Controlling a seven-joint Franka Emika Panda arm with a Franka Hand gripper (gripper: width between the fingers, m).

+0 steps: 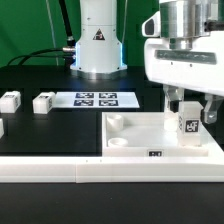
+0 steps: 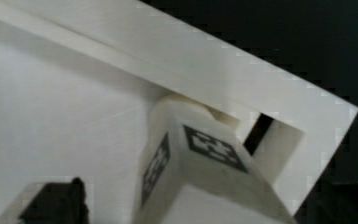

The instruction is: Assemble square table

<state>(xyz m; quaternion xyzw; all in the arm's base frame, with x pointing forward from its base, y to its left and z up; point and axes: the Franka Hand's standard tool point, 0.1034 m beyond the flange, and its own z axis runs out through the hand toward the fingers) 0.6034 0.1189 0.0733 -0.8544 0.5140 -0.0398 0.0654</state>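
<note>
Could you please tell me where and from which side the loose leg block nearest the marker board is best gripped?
Grip the leg block across its opposite side faces, coming straight down from above. It lies low on the black table, apart from the other block but right against the marker board's left edge, so its near and far sides look free; a sideways approach would probably push it.

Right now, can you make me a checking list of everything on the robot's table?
surface: black table, flat.
job's things: white tabletop lies flat; standing leg block sits in its corner; loose leg blocks lie at the exterior view's left.
clutter: marker board; white border rail along the near edge.
grippers: gripper open, its fingers on either side of the standing leg block.
cables: black cables beside the robot base.
surroundings: green backdrop behind the table.
</note>
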